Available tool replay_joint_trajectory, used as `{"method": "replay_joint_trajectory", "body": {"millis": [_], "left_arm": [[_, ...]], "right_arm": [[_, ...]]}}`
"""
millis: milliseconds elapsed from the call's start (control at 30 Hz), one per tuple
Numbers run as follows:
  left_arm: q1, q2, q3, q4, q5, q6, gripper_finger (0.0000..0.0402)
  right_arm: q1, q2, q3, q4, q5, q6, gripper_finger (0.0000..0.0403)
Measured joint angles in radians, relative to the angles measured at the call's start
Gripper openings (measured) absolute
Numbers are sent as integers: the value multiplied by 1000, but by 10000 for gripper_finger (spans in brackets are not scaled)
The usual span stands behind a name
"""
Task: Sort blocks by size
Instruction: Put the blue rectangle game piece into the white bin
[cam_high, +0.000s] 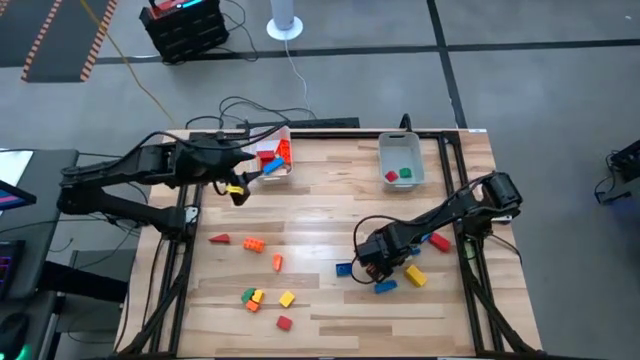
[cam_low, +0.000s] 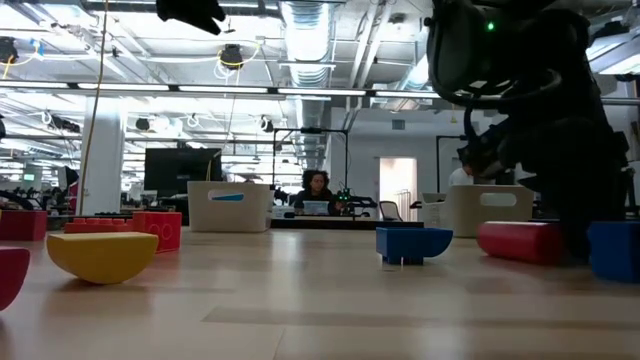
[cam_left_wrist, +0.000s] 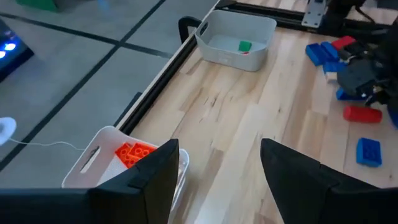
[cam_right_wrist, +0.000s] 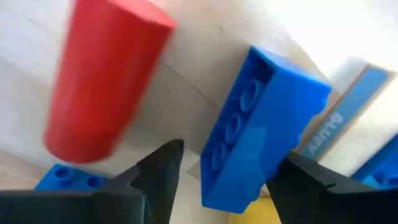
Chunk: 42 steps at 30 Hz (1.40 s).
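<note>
We see the right gripper (cam_high: 377, 262) low over a cluster of blocks near the tabletop's right edge, its fingers spread and holding nothing; a blue brick (cam_right_wrist: 258, 127) lies between them, a red cylinder (cam_right_wrist: 102, 81) just beside. The right arm reaches in from the right edge, bent downward. The left gripper (cam_high: 240, 187) hovers open and empty beside the left bin (cam_high: 283, 168) at the far edge. More blocks (cam_high: 262, 297) lie scattered toward the near left; the right bin (cam_high: 400, 150) holds a green and a red piece.
</note>
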Motion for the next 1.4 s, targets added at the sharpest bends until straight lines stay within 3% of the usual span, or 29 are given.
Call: {"method": "replay_joint_trajectory", "body": {"millis": [167,400,500,700,867,1033,1233,1400], "left_arm": [[1,0,0,-55,9,-8,219],[1,8,-19,-92,17,-11,219],[1,3,-48,-92,26,-16,219],[1,2,-118,-59,93,-21,219],[0,-5,-217,180,250,-19,219],[0,17,-333,513,401,-70,219],[-9,69,-385,818,439,-198,219],[-17,112,-386,970,440,-277,222]], "right_arm": [[-8,1,0,16,3,8,209],[-44,2,7,3,-4,-8,121],[-61,-14,52,-54,42,-74,117],[-104,-183,133,-146,202,-161,128],[-136,-346,158,46,262,-313,130],[-186,-410,157,313,279,-401,118],[-225,-381,157,646,288,-491,131],[-229,-335,157,773,286,-532,122]]}}
